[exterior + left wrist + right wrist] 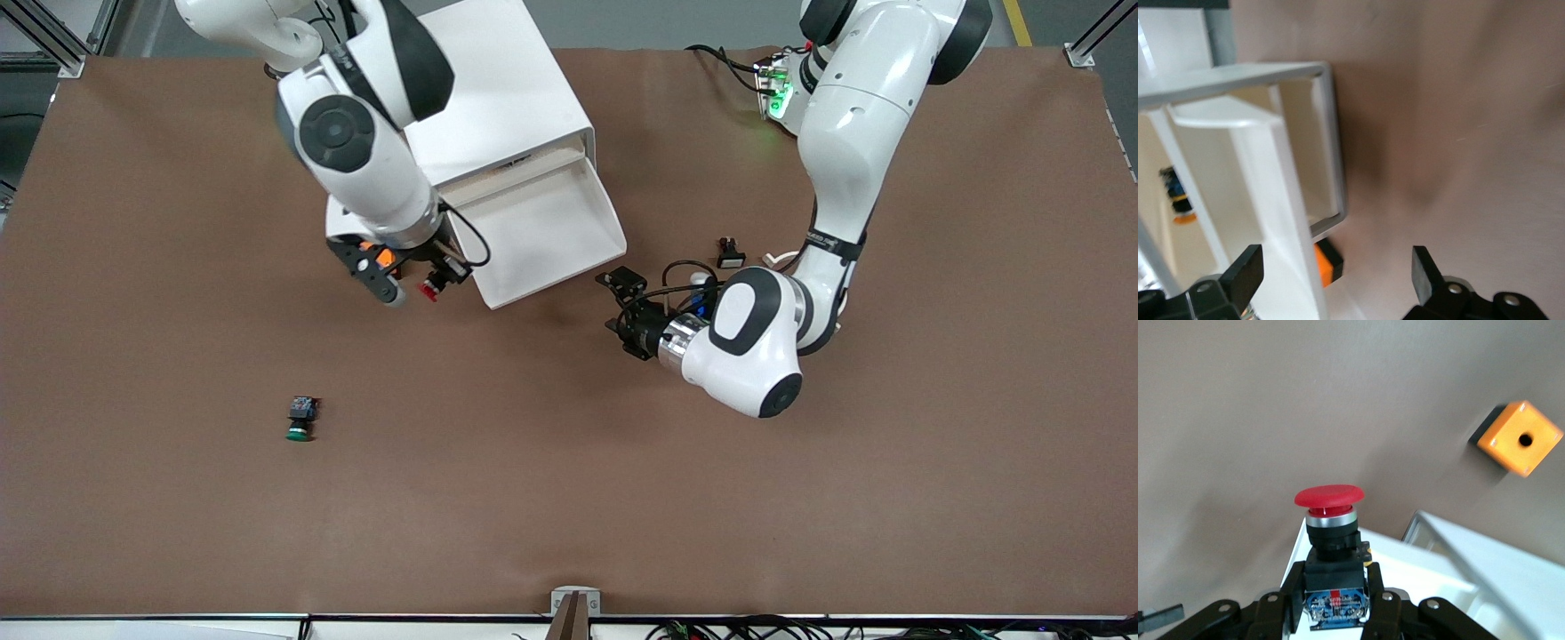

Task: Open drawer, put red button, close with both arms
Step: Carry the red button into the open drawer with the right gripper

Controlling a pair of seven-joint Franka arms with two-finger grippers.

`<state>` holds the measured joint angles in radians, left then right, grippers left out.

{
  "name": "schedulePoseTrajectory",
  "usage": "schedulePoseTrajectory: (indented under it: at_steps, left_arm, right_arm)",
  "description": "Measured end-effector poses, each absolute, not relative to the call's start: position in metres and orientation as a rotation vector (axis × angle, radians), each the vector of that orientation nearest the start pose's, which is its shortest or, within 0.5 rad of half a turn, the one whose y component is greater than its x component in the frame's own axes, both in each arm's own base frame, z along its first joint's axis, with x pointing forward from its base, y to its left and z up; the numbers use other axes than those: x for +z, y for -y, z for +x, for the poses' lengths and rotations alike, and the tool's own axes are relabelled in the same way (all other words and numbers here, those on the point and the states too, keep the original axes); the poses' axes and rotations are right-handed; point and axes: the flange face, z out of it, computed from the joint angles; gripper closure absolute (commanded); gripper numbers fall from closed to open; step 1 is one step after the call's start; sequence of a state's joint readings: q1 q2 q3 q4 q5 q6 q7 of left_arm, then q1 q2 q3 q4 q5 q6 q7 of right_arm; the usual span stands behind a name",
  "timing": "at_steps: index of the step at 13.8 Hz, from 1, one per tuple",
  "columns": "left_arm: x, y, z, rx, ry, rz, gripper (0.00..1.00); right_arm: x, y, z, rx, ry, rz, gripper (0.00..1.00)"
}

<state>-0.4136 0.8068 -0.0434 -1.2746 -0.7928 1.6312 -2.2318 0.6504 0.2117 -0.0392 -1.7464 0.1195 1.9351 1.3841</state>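
We see the white cabinet point(498, 98) with its drawer point(542, 236) pulled out on the brown table point(569, 489). Our right hand point(425, 277) hangs beside the drawer's corner, clamped on the red button point(433, 286). Our left hand point(620, 307), fingers apart, sits just off the drawer front. An orange box point(1519, 439) lies beside the drawer; a green-capped switch point(300, 420) lies well apart.

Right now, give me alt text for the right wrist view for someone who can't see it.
The right gripper is shut on the red button, held upright with its red cap on top, above a corner of the white drawer. An orange box with a hole lies on the brown table.
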Motion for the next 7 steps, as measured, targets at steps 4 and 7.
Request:
schedulePoseTrajectory:
  at_steps: [4,7]
  left_arm:
    - [0.309,0.336,0.624,-1.062,-2.609,1.807,0.01]
    - [0.327,0.300,0.641,-0.955,-2.541,1.872,0.01]
  right_arm:
    - [0.410,-0.418,0.458,0.102,-1.336,-2.750,1.00]
    - [0.387,-0.445,0.436,0.111,-1.412,-2.726,1.00]
